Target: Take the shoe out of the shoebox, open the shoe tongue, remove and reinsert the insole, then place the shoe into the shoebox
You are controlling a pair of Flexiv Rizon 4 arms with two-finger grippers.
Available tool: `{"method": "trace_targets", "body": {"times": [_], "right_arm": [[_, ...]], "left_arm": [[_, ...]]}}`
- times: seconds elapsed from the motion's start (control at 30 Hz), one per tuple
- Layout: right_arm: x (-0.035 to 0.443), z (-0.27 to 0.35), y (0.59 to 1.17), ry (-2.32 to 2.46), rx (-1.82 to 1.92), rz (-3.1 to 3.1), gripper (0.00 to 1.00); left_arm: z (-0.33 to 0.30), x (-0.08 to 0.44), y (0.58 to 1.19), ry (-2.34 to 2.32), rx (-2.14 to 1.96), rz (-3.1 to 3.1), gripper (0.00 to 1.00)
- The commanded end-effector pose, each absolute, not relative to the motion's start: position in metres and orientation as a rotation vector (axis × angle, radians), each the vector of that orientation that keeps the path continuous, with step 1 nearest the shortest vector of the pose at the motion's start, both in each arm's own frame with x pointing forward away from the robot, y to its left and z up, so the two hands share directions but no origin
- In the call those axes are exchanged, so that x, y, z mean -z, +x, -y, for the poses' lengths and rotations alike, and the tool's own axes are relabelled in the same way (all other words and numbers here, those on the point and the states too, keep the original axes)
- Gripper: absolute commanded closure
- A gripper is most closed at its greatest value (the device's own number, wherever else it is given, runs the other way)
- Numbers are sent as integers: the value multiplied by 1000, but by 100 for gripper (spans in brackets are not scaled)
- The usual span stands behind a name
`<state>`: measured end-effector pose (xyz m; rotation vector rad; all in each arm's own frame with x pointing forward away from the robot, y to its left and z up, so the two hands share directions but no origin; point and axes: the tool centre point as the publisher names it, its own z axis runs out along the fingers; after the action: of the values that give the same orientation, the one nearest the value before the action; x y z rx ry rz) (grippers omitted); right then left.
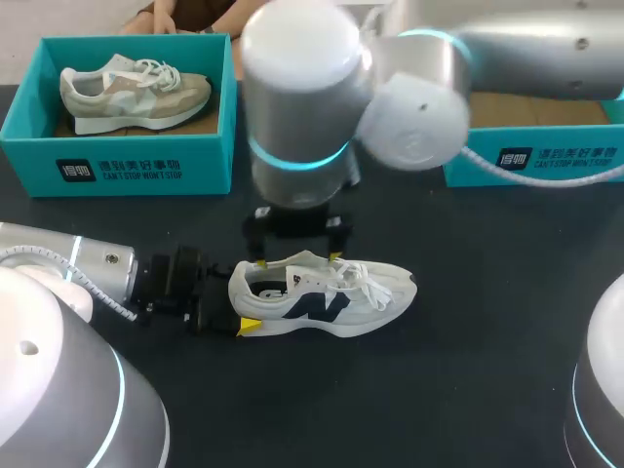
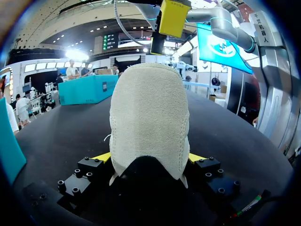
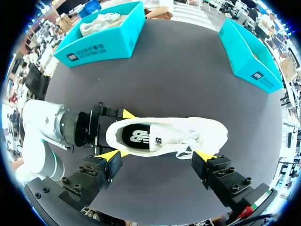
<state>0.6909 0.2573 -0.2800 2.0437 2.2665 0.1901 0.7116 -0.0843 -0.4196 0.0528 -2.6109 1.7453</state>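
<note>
My left hand [image 1: 246, 296] pinched the heel of the white shoe [image 1: 327, 297], which lay on the counter [image 1: 468, 390] with its long axis running rightward to the toe. My right hand [image 3: 156, 155] hung spread over the tongue (nearer for opening it).

Head camera looks down from behind; all three views share the white shoe [image 1: 322, 297]

We saw a white lace-up sneaker [image 1: 375, 291] with a navy side mark, a teal cardboard shoebox [image 1: 117, 164] and a black tabletop [image 1: 468, 390].
</note>
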Motion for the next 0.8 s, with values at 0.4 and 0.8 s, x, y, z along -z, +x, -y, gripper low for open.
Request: {"method": "trace_targets", "body": {"times": [0.4,0.8], "right_arm": [[288,-277,690,2038,-168,-2254,0],[312,-260,704,2088,-77,-2051,0]], "left_arm": [[88,425,710,53,-1741,2612,100],[88,425,710,53,-1741,2612,100]]}}
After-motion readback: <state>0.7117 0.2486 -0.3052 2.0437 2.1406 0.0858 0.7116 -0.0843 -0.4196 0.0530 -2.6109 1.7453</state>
